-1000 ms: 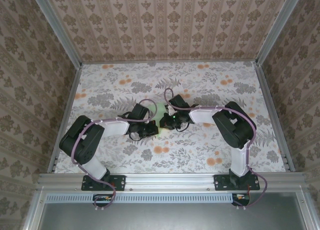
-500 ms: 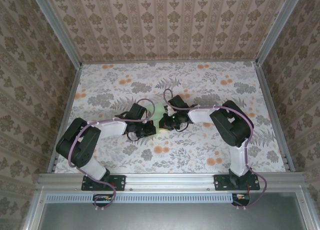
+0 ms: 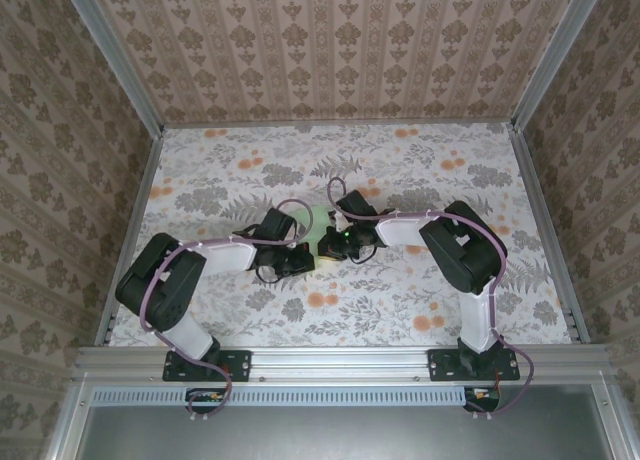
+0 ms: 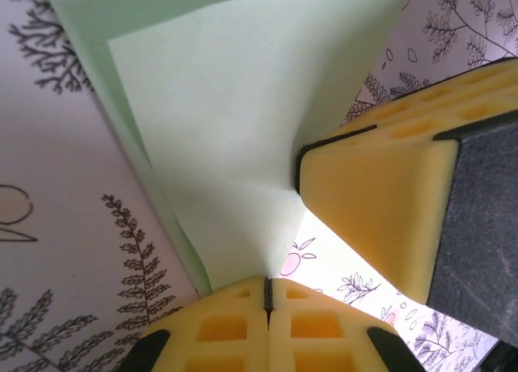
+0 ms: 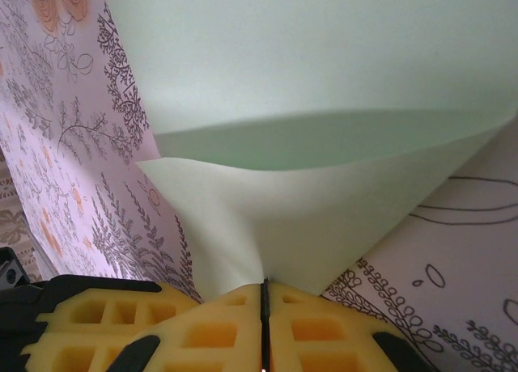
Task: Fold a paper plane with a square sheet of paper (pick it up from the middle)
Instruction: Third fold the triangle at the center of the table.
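The square sheet of paper [image 3: 317, 221] is pale mint green and bent up off the tablecloth between the two grippers at the middle of the table. My left gripper [image 3: 304, 256] is shut on one corner of it; in the left wrist view the yellow pads [image 4: 235, 323] meet on the paper [image 4: 243, 105] at the gripper [image 4: 267, 288]. My right gripper [image 3: 326, 243] is shut on the opposite side, the paper [image 5: 324, 57] curling up from the gripper [image 5: 264, 289]. The right gripper's yellow pad [image 4: 380, 202] shows close by in the left wrist view.
The orange-and-grey floral tablecloth [image 3: 420, 180] covers the table. Patterned walls [image 3: 330, 50] with metal corner rails enclose the back and both sides. Both arms bend inward, with their purple cables looping near the grippers.
Half a second ago more of the green paper showed between the grippers; it now shows narrower again. The left arm's elbow shifted slightly out and back. Both grippers stay shut on the paper.
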Motion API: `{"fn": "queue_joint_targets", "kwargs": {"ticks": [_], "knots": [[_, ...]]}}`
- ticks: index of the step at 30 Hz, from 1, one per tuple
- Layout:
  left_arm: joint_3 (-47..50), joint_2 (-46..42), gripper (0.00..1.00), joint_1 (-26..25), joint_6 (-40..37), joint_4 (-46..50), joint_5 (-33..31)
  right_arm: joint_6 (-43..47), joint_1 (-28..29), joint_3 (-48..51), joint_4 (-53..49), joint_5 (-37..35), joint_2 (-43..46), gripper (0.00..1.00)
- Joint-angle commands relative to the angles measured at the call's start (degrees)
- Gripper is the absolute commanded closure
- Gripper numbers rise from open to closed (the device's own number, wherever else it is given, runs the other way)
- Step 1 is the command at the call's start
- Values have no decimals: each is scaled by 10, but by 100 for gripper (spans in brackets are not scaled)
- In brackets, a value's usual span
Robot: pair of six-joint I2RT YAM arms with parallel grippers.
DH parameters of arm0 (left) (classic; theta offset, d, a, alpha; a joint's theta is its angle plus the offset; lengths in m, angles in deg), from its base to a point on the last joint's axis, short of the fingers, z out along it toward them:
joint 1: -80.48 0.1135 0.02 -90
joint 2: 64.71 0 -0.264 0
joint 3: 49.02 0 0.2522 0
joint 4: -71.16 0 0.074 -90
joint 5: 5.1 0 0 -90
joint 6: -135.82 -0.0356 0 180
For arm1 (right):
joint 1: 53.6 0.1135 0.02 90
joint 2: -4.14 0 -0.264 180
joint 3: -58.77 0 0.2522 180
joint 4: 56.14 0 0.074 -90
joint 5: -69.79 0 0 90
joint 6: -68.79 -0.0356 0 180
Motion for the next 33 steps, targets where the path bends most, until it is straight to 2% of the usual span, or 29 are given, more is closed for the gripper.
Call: {"fn": "queue_joint_targets", "kwargs": {"ticks": [1, 8, 16, 27, 33], "knots": [[15, 17, 100, 0, 4, 22, -19, 11, 2, -9, -19, -18, -7, 90], [39, 12, 100, 6, 10, 16, -16, 35, 13, -21, -8, 3, 4, 89], [43, 11, 100, 8, 7, 24, -14, 38, 17, -39, -32, -12, -30, 90], [77, 2, 100, 14, 12, 30, -4, 71, -81, -129, -78, -31, -99, 90], [79, -7, 100, 14, 7, 30, 1, 75, -115, -175, -105, -54, -111, 90]]}}
